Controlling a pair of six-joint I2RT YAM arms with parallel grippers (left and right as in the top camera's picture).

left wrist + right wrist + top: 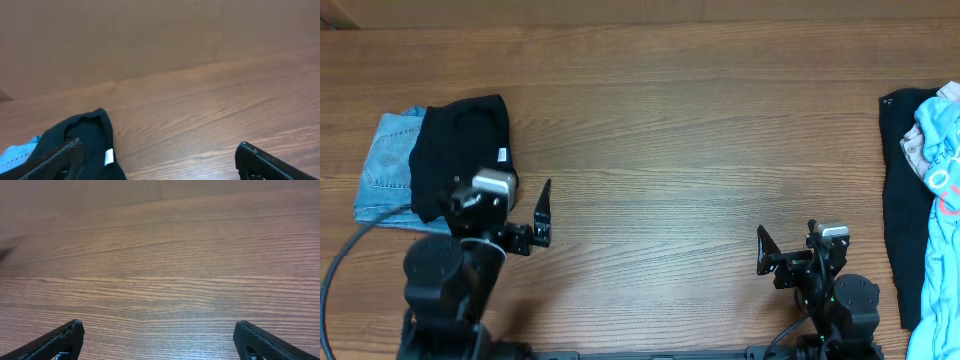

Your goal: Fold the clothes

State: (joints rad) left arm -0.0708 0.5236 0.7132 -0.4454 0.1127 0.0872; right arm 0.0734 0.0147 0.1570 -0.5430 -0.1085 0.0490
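A folded black garment (460, 150) with a small white label (503, 154) lies at the table's left on top of a pale-blue piece (382, 165). In the left wrist view the black garment (87, 132) and its label (108, 156) sit at the lower left. My left gripper (502, 196) (159, 145) stands open at the garment's near right corner, its left finger over the cloth and nothing held. At the right edge lie another black piece (898, 215) and a pale-blue printed one (938, 165). My right gripper (805, 242) (159, 324) is open over bare wood, left of that pile.
The wooden table (680, 140) stretches between the two piles. A cable (342, 262) loops beside the left arm's base. A plain wall rises behind the table's far edge (165, 75).
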